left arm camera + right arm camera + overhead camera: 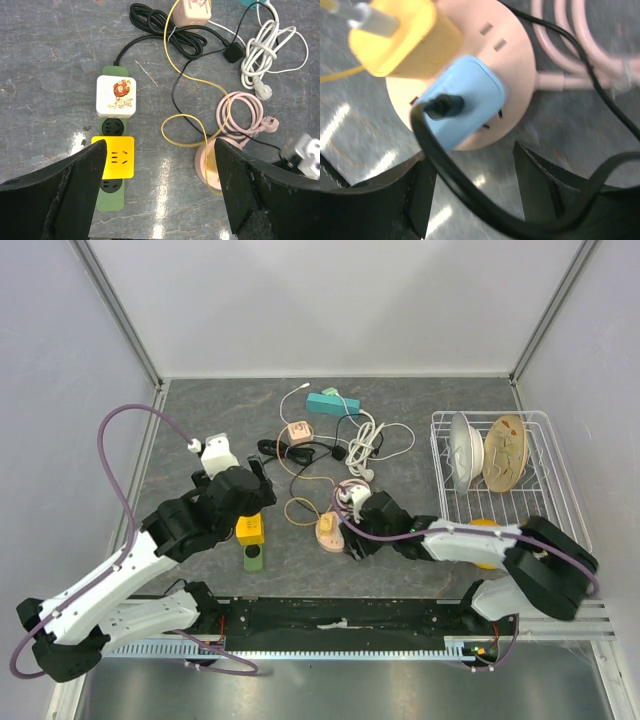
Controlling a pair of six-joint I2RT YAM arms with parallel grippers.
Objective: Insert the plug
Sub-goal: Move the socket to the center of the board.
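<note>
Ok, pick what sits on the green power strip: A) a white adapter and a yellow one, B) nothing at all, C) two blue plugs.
A: the left wrist view shows a white adapter and a yellow adapter sitting on the green power strip.

L gripper (160, 150) jaws wide (fully spread); R gripper (472, 159) jaws apart, both slanted.

Robot lab test cell: white wall panels (330, 300), aluminium framing (122, 315), twin arms (110, 585) at a grey table (420, 410).
</note>
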